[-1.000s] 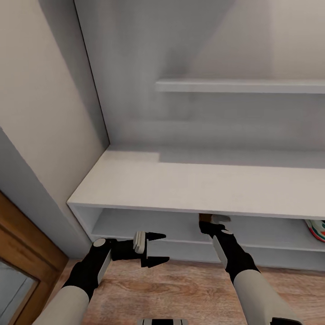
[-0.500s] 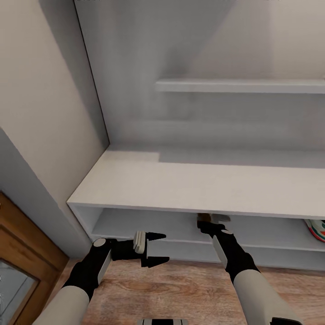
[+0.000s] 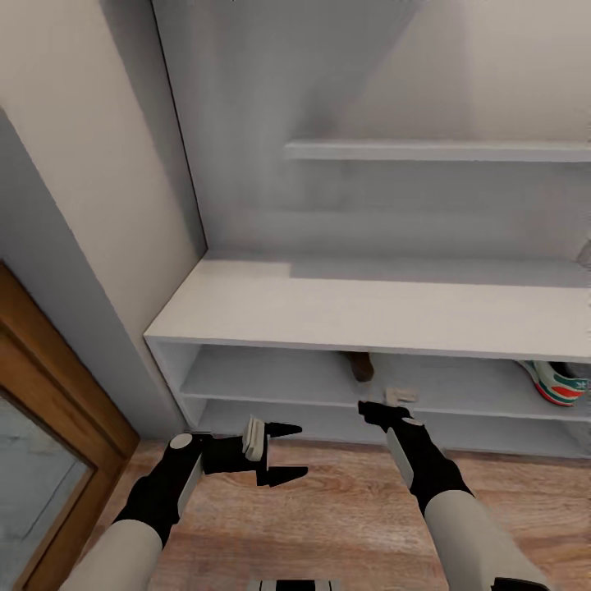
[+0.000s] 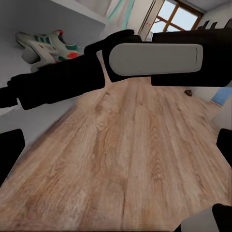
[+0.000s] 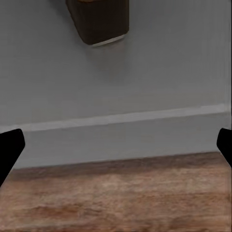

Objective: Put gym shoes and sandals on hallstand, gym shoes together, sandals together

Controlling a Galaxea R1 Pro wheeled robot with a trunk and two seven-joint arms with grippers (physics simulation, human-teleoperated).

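Hallstand point(image 3: 369, 316) stands against the wall on the corridor floor point(image 3: 345, 509); one sandal point(image 3: 359, 366) lies on its upper shelf row near mid-length; one gym shoe point(image 3: 558, 382) lies on the same row toward the right end, well apart; a wall shelf point(image 3: 435, 150) hangs above the flat top.

Beige side wall point(image 3: 74, 156) meets a pale grey back wall point(image 3: 271, 98) at the corner. One grey wall shelf point(image 3: 435, 150) is fixed to the back wall. A wood-framed door point(image 3: 45, 410) — glass panel inset — stands beside the beige wall. A far window point(image 4: 181, 13) admits daylight.
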